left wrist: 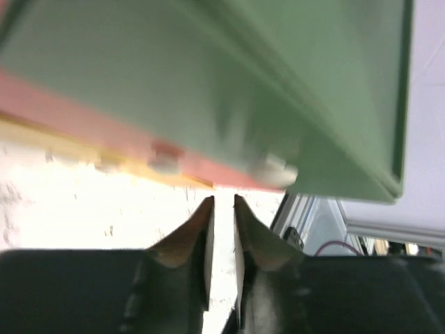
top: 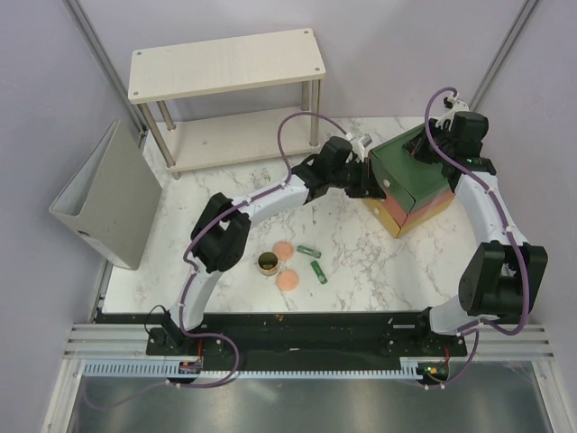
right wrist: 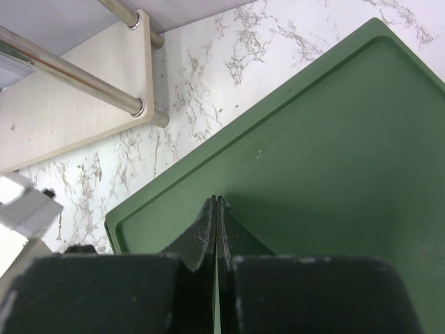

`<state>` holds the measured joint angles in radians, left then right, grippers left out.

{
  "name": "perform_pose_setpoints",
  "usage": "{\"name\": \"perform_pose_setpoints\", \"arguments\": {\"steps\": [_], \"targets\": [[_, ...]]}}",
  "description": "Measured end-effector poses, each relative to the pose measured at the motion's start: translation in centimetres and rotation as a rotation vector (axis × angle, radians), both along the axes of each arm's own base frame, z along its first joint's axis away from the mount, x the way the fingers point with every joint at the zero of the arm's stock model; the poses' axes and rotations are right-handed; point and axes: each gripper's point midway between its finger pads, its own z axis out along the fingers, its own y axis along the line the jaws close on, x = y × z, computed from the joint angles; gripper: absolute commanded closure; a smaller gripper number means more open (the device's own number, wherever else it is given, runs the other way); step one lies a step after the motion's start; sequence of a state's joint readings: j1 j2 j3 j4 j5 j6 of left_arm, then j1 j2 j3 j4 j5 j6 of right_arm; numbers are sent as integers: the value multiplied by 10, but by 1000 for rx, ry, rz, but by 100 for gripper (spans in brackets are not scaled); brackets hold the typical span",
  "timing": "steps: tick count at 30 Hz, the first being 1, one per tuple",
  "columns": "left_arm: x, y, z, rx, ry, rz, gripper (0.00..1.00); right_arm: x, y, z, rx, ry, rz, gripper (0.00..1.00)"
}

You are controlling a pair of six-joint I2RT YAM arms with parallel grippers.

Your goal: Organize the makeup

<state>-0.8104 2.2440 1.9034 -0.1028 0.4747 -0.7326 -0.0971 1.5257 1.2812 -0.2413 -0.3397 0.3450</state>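
The makeup lies on the marble table near the front: two peach-pink discs [top: 282, 250] [top: 288, 280], a dark gold-rimmed jar [top: 268, 262] and two short dark green tubes [top: 309, 250] [top: 319, 271]. My left gripper [top: 371, 180] [left wrist: 222, 200] sits just in front of the green-red-yellow drawer box [top: 410, 180] [left wrist: 278, 83], by its drawer fronts. A narrow gap shows between its fingers, with nothing in it. The right gripper [top: 424, 149] [right wrist: 217, 198] is shut, its tips resting on the box's green top [right wrist: 334, 139].
A two-level wooden shelf unit [top: 225, 63] [right wrist: 69, 104] stands at the back left. A grey binder [top: 108, 194] leans at the table's left edge. The box's drawer knobs [left wrist: 274, 167] are close above my left fingertips.
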Motion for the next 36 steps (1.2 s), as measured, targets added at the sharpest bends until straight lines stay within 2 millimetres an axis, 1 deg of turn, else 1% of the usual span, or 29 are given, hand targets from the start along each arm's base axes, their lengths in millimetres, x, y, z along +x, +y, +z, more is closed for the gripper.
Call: {"name": "perform_pose_setpoints", "arguments": {"steps": [1,4,6,7,8,9,10,13,14,16,20,22,26,27,29,30,31,36], "targets": [[-5,3,-3,5,7,-4,57,0,0,0,0,0,0,100],[-22,14,-13,15,39,-17,47,0,0,0,0,0,0,100],[-33,21,-17,-7,73,-21,44,0,0,0,0,0,0,100],[-36,24,-18,-22,91,-20,38,0,0,0,0,0,0,100],[-36,25,-18,-48,109,-10,34,0,0,0,0,0,1,100],[-36,27,-19,-64,125,-2,26,0,0,0,0,0,1,100],[-36,29,-21,-85,148,7,25,0,0,0,0,1,0,100],[-32,35,-25,-127,219,43,25,0,0,0,0,0,1,100],[-30,35,-23,-150,240,49,26,0,0,0,0,0,1,100],[-21,33,-14,-220,260,65,29,0,0,0,0,0,1,100],[-9,27,-6,-327,311,90,32,0,0,0,0,0,1,100],[-6,25,-11,-353,343,97,33,0,0,0,0,0,1,100],[-4,22,-29,-356,409,116,38,0,0,0,0,0,1,100],[-4,21,-33,-354,420,120,41,0,0,0,0,0,1,100],[-3,20,-38,-354,436,124,45,0,0,0,0,0,0,100],[-2,19,-38,-358,440,125,48,0,0,0,0,0,0,100],[0,18,-40,-360,446,127,49,0,0,0,0,0,0,100],[10,9,-37,-386,447,125,51,0,0,0,0,-2,0,100]]}}
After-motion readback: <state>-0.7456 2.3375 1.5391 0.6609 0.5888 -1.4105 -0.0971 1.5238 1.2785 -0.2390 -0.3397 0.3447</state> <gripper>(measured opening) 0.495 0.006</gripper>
